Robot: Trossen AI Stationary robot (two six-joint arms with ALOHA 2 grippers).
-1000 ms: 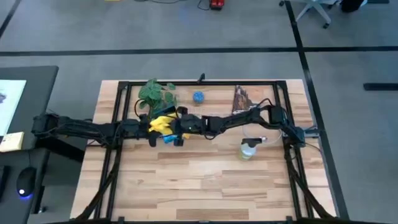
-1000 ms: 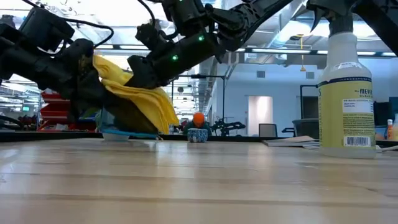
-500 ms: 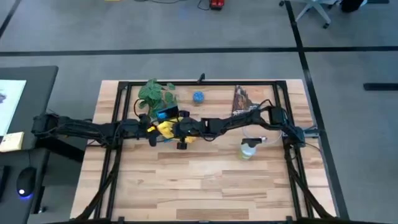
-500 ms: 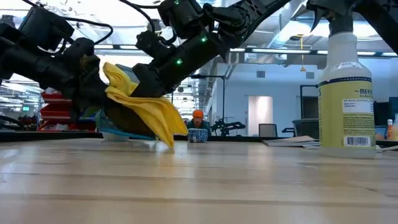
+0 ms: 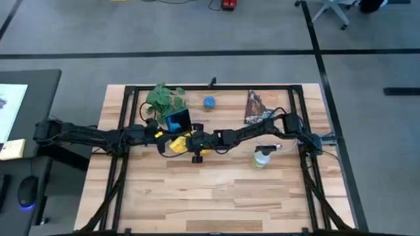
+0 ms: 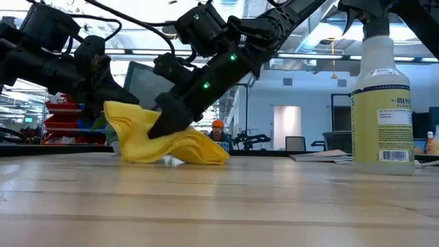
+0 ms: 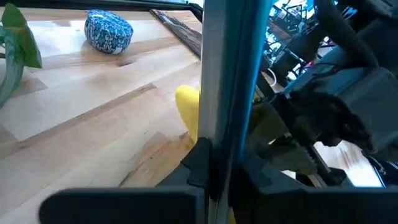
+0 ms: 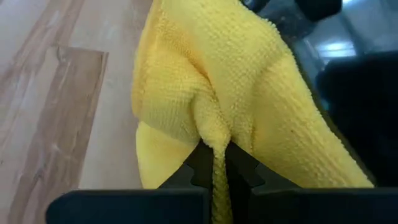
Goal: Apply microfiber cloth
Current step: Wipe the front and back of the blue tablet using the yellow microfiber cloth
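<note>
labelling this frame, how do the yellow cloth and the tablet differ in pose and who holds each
The microfiber cloth lies bunched on the table, pinched in the right claw. The tablet stands upright, rigid and flat, its edge clamped in the left claw. The cloth is bright yellow; the tablet is dark with blue trim. Each is gripped by one claw.

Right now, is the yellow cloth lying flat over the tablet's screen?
No, the microfiber cloth sags bunched onto the table, pinched in the right gripper.

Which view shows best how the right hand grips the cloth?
The right wrist view: the cloth is pinched between the right hand's fingers, filling the picture. The low view shows it bunched on the table. The high view shows a small patch; the left wrist view a sliver behind the tablet.
</note>
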